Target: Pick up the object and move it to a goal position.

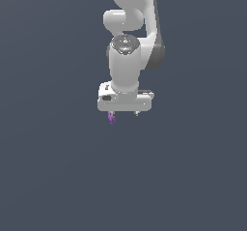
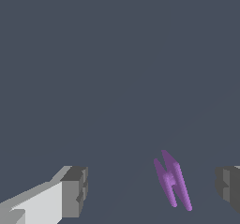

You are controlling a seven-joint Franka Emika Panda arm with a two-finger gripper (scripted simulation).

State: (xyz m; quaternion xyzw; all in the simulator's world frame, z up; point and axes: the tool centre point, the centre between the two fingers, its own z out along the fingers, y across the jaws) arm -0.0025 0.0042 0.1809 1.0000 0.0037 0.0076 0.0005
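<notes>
Gripper state: the gripper [image 2: 150, 190] is spread wide, its two dark pads well apart and pinching nothing.
Object place: the purple pronged object [image 2: 172, 181] lies between the fingers, much nearer one pad [image 2: 228, 184] than the other [image 2: 75, 190], with a gap on both sides.
Exterior check: the purple object [image 1: 111, 118] shows just under the white gripper [image 1: 124, 112], off-centre toward the exterior view's left.
Step in hand: lining the open gripper up with the object, by my reading.
Doing it well: centre the fingers on it first, so the near pad does not push it aside; its thin prongs look easy to tip.
Open room: plain dark ground all around the tool, no edges or obstacles visible.
</notes>
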